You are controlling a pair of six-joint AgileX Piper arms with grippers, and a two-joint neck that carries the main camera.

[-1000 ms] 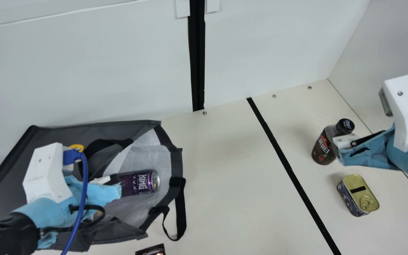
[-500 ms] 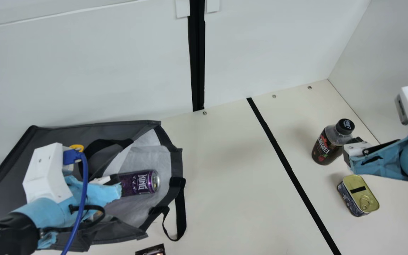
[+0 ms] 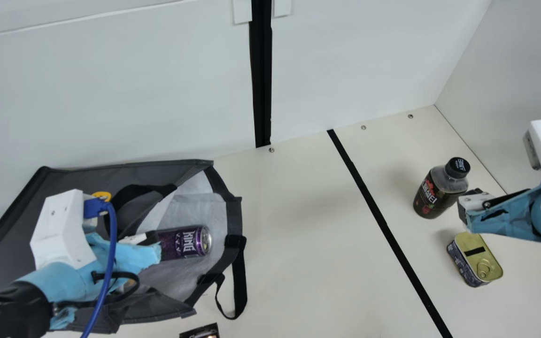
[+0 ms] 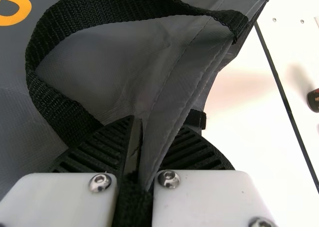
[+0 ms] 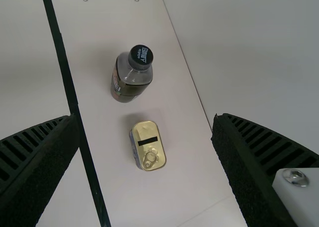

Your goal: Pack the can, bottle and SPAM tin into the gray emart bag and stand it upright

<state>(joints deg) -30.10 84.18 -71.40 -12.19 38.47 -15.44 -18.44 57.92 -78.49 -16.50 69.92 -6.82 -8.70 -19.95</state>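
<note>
Left gripper (image 4: 158, 124) clamps the bag (image 4: 172, 105), the can (image 3: 183, 242) just beyond it inside. Right gripper (image 5: 145, 118), spread wide, faces the tin (image 5: 147, 146) and bottle (image 5: 132, 77) beyond its tips; best centre on the tin, straddling its sides, before descending.

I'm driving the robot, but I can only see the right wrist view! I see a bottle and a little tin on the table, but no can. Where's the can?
Observer: I can see it in the main view. The purple can is lying on its side inside the open mouth of the gray bag.

Operator: Ooh, one's in the bag! Is the left arm holding anything?

Observer: Yes. The left wrist view shows the left gripper with a fold of the bag's gray cloth pinched between its fingers.
</note>
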